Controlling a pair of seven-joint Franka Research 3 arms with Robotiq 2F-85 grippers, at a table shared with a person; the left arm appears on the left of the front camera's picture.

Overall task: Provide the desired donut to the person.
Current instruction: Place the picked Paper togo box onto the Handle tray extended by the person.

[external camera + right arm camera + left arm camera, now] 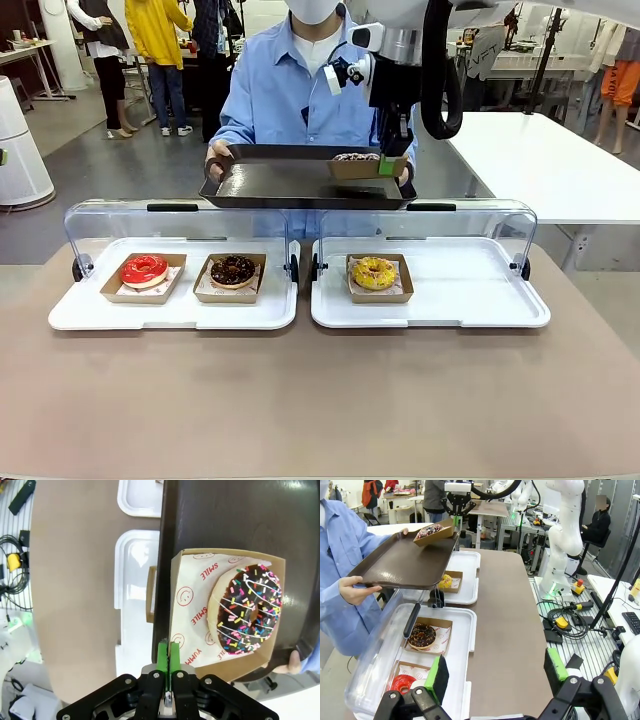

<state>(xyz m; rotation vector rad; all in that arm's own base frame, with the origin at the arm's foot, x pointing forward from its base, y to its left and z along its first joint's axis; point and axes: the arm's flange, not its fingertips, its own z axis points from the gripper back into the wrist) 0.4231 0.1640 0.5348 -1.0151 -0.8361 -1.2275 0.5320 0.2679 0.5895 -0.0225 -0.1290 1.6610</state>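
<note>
Cardboard box [365,168] with the sprinkle donut [247,611] is held tilted over the person's [290,90] tray [270,182], far side; right jaws are pinching its edge, left jaws spread. Only setting it down and letting go are remaining.

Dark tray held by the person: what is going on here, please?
The right gripper, shut on the rim of a cardboard box with a sprinkled donut, holds it tilted over the dark tray that the person holds up. The left gripper hangs open above the table. A red donut, a chocolate donut and a yellow donut lie in the white display trays.
</note>
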